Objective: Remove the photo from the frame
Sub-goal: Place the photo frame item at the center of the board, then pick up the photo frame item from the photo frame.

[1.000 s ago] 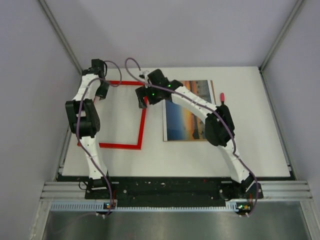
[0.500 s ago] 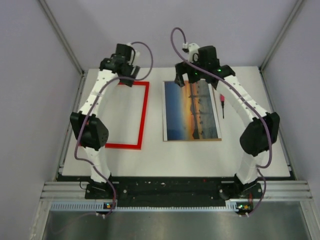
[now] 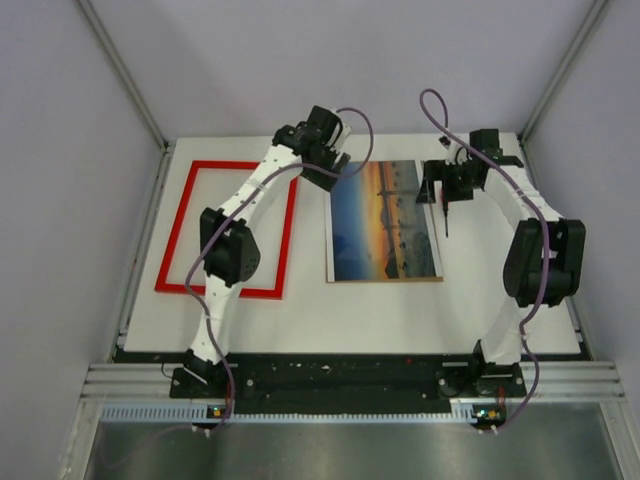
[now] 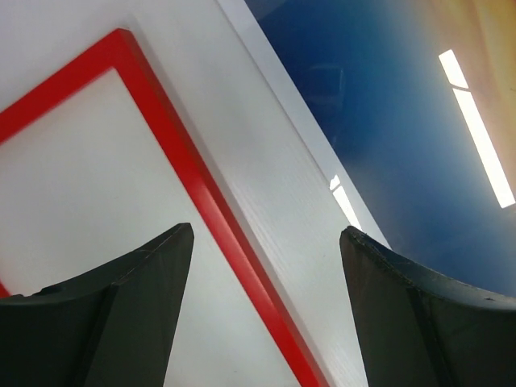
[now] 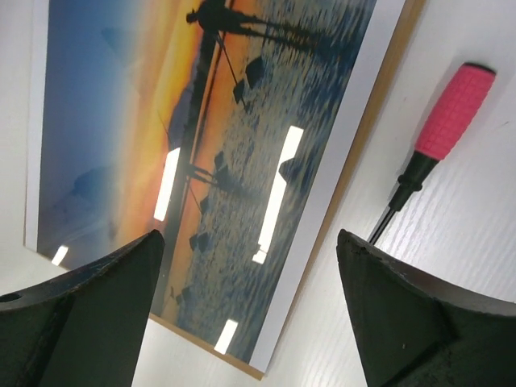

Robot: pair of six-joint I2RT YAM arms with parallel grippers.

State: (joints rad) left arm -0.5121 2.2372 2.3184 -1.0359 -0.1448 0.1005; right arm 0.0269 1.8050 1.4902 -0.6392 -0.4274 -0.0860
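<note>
Moved: left gripper [image 4: 266, 234] was swung over the strip between frame [image 4: 187, 165] and photo [image 4: 387, 145].
Claws: both spread, nothing held; right gripper [image 5: 250, 238] over photo edge.

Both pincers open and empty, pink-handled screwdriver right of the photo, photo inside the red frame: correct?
Not quite: the photo lies outside the frame, to its right with a gap between them, as the top external view shows. The left pincer and right pincer are open and empty, the screwdriver right of the photo.
</note>
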